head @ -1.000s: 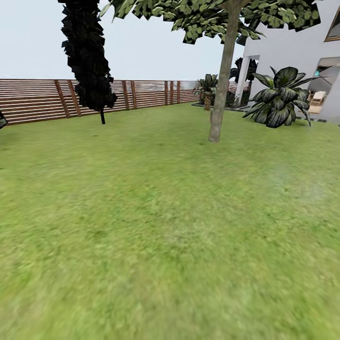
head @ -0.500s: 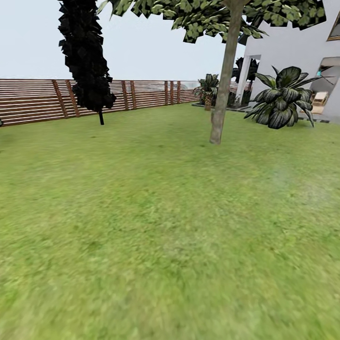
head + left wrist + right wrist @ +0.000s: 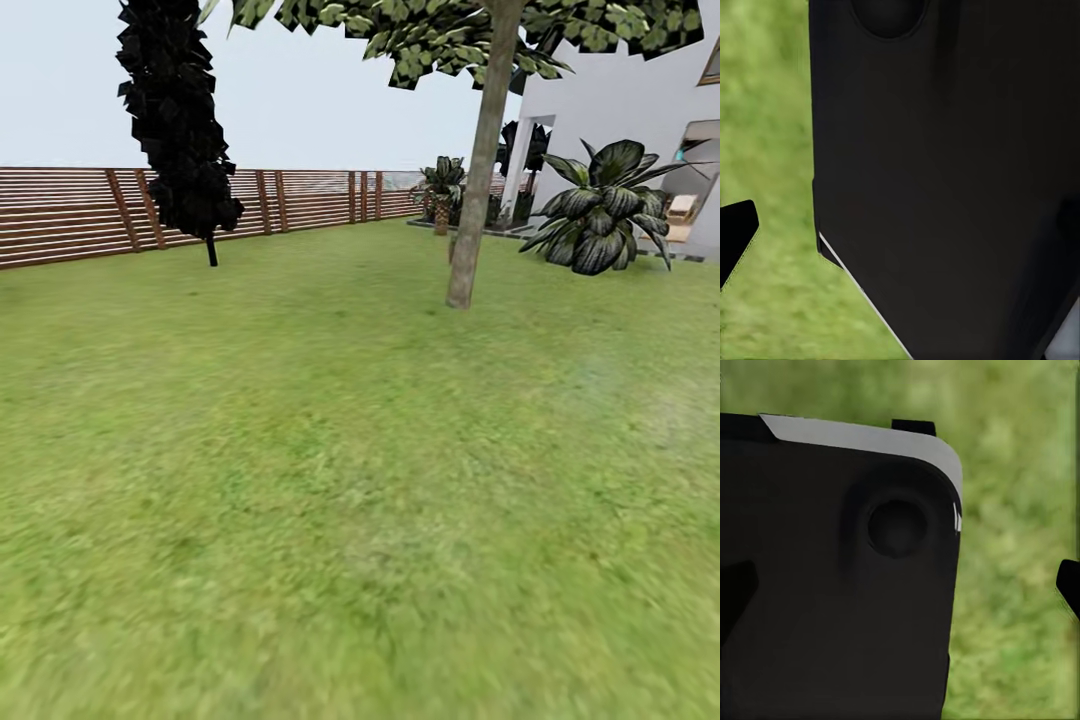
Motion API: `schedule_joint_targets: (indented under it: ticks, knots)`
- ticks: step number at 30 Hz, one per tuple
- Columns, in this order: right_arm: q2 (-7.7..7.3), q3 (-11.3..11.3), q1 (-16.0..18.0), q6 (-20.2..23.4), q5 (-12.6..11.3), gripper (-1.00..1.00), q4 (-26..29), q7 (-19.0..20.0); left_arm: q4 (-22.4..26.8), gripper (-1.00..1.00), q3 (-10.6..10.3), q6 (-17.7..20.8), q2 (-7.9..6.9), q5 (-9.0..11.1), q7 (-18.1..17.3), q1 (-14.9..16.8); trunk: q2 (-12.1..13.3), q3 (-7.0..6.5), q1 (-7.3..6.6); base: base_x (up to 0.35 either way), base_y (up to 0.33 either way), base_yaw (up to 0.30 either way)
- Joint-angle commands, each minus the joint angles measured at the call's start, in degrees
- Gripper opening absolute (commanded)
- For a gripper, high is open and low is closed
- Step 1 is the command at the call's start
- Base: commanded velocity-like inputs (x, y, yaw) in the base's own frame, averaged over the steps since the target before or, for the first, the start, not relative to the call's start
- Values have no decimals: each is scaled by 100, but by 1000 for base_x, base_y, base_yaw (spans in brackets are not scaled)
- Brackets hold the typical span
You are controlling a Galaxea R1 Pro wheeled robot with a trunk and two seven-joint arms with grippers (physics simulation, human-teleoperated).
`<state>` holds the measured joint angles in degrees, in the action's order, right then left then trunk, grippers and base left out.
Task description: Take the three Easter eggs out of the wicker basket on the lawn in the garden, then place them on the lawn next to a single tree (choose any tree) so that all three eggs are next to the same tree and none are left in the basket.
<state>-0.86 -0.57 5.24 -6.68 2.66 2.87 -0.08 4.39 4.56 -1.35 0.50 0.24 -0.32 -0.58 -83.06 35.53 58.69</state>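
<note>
The lawn (image 3: 330, 480) spreads wide and green across the head view. A tall tree (image 3: 478, 180) with a pale grey-brown trunk stands on it at the far right of centre, its leaves overhead. The eggs and the wicker basket are out of view. In the left wrist view, my left gripper (image 3: 900, 225) has one dark fingertip (image 3: 735, 236) at the picture's edge, with a black part of my own body and grass behind. In the right wrist view, the fingertips (image 3: 1069, 585) of my right gripper (image 3: 900, 585) sit far apart, with nothing held between them.
A dark cypress-like tree (image 3: 175, 120) stands at the back left before a slatted wooden fence (image 3: 60, 215). At the right are a broad-leaved bush (image 3: 603, 205), a small palm (image 3: 441, 190) and the white house (image 3: 620, 100).
The whole head view has shifted a little: the tree trunk sits slightly further right and the cypress slightly further left, so the camera has moved. Nothing on the lawn moved.
</note>
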Motion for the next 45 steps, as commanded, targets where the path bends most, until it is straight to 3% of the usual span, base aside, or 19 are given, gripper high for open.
schedule_joint_targets:
  ticks: [1,16,45]
  knots:
    - [-1,0,3,-17,26,100,-5,-1,10,100,44,-5,2,2,-3,-4,-2,4,4,339,0,0]
    - [51,4,3,-292,-1,100,-128,-13,10,100,44,-6,2,2,-3,-4,-2,4,4,339,0,0]
    - [51,4,3,-301,-46,100,-132,-11,10,100,43,-5,2,2,-3,-4,-2,4,4,339,0,0]
